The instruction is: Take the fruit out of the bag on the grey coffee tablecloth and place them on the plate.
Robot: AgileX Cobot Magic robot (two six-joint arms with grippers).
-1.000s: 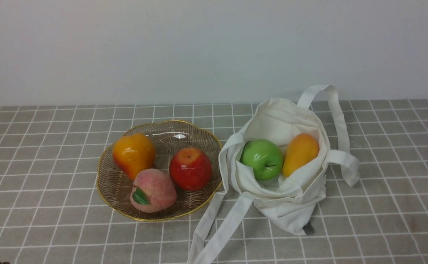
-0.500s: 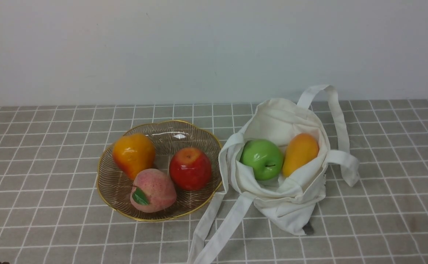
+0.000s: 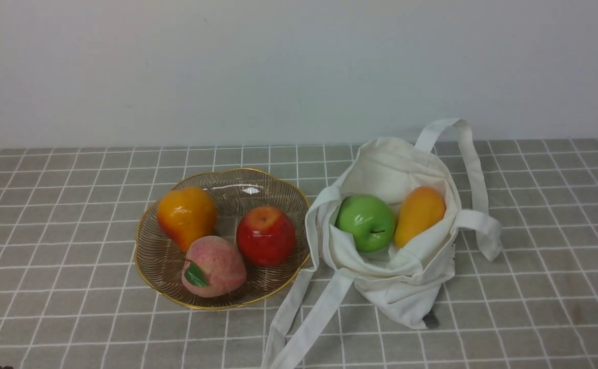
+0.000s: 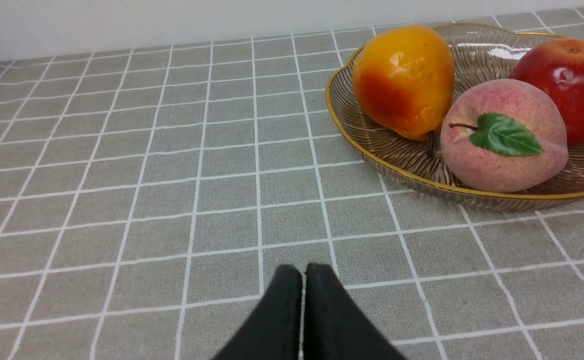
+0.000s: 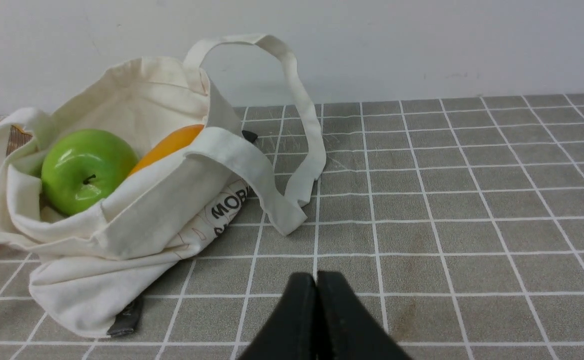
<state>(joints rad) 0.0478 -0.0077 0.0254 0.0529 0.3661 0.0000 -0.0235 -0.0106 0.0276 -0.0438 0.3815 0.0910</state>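
The off-white bag (image 3: 401, 287) lies open on the grey coffee tablecloth (image 3: 73, 318), right of the plate (image 3: 151, 264). Inside the bag sit a green apple (image 3: 366, 222) and a yellow-orange mango (image 3: 419, 214). A red apple (image 3: 265, 235) rests on the gold-rimmed glass plate. In the left wrist view my left gripper (image 4: 304, 272) is shut and empty, low over the cloth, well short of the plate (image 4: 397, 170). In the right wrist view my right gripper (image 5: 316, 280) is shut and empty, off to the side of the bag (image 5: 136, 220) with the green apple (image 5: 85, 170) and the mango (image 5: 169, 145). Neither gripper shows in the front view.
An orange pear (image 3: 186, 215) and a pink peach (image 3: 213, 265) with a green leaf share the plate with the red apple. The bag's long straps (image 3: 304, 323) trail toward the front edge, and another strap (image 3: 470, 164) loops behind. A white wall stands behind.
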